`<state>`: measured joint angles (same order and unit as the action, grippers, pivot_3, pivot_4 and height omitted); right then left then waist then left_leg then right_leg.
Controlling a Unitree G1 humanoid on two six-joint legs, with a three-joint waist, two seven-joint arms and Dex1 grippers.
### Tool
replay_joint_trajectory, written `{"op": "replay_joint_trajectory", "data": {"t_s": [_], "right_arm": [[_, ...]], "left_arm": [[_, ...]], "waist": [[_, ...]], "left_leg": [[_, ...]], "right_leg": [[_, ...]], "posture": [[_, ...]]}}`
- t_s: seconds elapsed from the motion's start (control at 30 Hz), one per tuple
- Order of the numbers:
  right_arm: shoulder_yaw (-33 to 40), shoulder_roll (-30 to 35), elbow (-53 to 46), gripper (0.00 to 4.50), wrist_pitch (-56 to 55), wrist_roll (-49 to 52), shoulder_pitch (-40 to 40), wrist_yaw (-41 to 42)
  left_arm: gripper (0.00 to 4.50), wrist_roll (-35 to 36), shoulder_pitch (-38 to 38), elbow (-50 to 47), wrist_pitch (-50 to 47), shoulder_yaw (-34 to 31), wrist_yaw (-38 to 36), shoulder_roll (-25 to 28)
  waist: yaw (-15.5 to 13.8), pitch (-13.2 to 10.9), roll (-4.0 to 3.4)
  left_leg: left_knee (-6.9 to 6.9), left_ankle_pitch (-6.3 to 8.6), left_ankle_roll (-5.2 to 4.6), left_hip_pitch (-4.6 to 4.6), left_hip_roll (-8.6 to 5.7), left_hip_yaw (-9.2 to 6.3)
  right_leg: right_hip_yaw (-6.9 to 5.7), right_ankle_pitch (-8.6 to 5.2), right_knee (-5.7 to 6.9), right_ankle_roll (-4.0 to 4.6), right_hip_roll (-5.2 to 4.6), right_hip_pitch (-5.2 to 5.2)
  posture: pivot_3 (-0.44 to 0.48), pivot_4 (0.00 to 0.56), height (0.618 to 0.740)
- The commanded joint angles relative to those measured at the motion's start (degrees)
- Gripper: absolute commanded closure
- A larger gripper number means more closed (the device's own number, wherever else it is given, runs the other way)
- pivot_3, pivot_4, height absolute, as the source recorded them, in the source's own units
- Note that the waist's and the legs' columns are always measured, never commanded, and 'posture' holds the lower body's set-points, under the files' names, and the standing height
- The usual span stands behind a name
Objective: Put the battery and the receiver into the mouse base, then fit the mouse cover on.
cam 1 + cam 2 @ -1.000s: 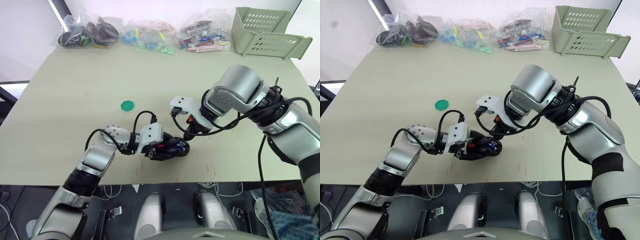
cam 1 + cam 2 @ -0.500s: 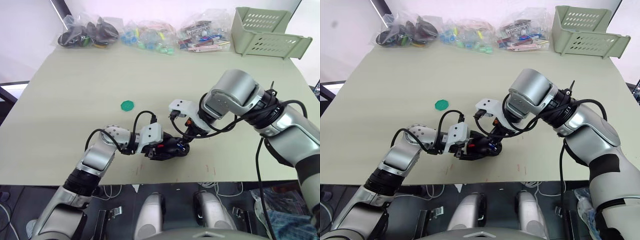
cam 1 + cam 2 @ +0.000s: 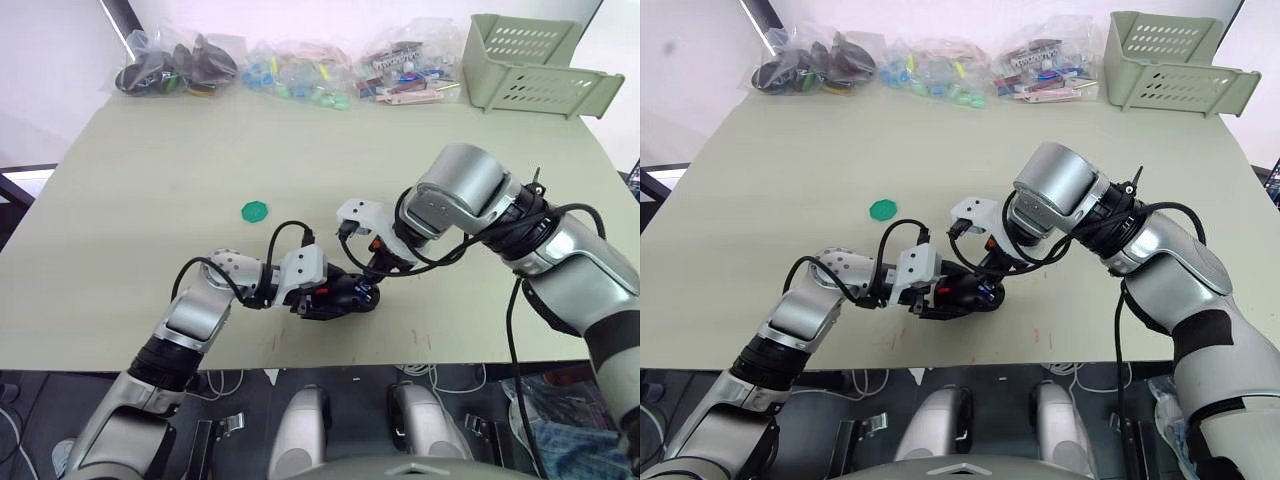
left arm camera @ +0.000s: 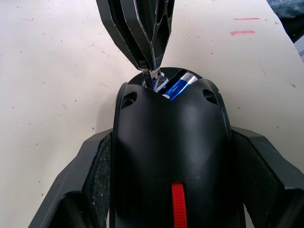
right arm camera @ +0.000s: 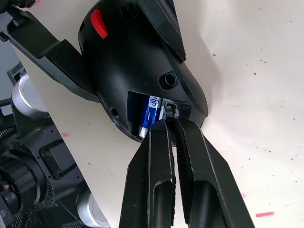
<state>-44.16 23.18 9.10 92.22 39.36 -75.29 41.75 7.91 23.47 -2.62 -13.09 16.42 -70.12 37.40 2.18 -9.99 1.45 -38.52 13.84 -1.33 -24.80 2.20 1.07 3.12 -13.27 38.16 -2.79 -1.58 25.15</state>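
Base (image 3: 340, 296): black oval shell, near the table's (image 3: 150, 200) front edge, clamped on both long sides by the left gripper (image 4: 172, 156). Its long axis runs along that gripper's fingers; the red wheel (image 4: 178, 209) sits at the wrist end, and the open compartment end points toward the right gripper.

Battery (image 5: 149, 116): blue cylinder lying in the compartment, long axis roughly along the base's length, silvery end showing at the opening.

Right gripper (image 5: 170, 124): fingers pressed together, tips at the compartment edge just beside the battery, pinching a small metallic piece (image 4: 155, 76), likely the receiver; its black body cannot be made out.

Green disc (image 3: 255, 210): flat on the table, well apart from the base.

Bags (image 3: 290, 68) and green basket (image 3: 535, 65): along the far edge.
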Motion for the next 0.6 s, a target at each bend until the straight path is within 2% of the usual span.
{"op": "replay_joint_trajectory", "data": {"t_s": [0.03, 0.27, 0.6], "right_arm": [[1.19, -0.44, -0.77, 4.50, 0.28, -0.98, 0.25, 0.17], [0.58, -0.56, -1.25, 4.50, 0.28, -1.45, 0.31, 0.00], [-0.40, -0.50, 1.53, 4.50, 0.28, 4.53, -0.61, -3.55]], "left_arm": [[1.26, -0.05, 0.82, -0.38, 0.49, 0.09, 0.18, -0.23], [1.26, -0.13, 0.75, -0.48, 0.45, 0.08, 0.18, -0.20], [1.26, -0.53, 1.30, 0.94, 1.30, 0.18, 0.06, -0.58]], "waist": [[0.01, 0.00, 0.00], [0.02, 0.00, 0.00], [0.04, 0.03, 0.00]], "left_leg": [[0.00, 0.00, 0.00, 0.00, 0.00, 0.00], [0.00, 0.00, 0.00, 0.02, 0.00, 0.00], [-0.02, -0.01, 0.00, 0.09, 0.00, 0.00]], "right_leg": [[0.00, 0.00, 0.00, 0.00, 0.00, 0.00], [0.00, 0.00, 0.02, 0.00, 0.00, 0.00], [0.01, 0.00, 0.09, 0.00, 0.00, -0.02]], "posture": [[0.000, 0.150, 0.740], [0.000, 0.150, 0.740], [0.000, 0.150, 0.740]]}}
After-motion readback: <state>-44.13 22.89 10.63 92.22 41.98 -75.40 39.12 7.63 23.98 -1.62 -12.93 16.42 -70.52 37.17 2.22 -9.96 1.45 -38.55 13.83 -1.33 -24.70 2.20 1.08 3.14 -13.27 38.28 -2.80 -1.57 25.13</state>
